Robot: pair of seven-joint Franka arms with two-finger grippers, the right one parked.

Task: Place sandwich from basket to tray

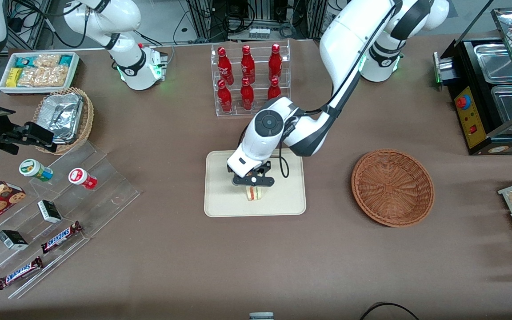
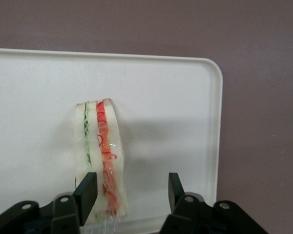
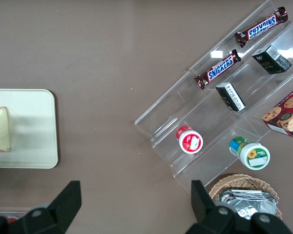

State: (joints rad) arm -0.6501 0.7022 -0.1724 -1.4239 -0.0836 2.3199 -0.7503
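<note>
On the brown bench (image 1: 171,249) the cream tray (image 1: 220,200) lay at the centre, with the empty reddish-brown basket (image 1: 392,187) at its 3 o'clock. The gripper (image 1: 253,181) hung over the tray, released, fingers (image 2: 86,191) apart above the sandwich (image 2: 100,156) resting there.

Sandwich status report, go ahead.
Gripper low over the tray, jaws open. Sandwich standing on the tray below the jaws, clear of both. Basket empty, toward the working arm's end. Nothing in the way.
</note>
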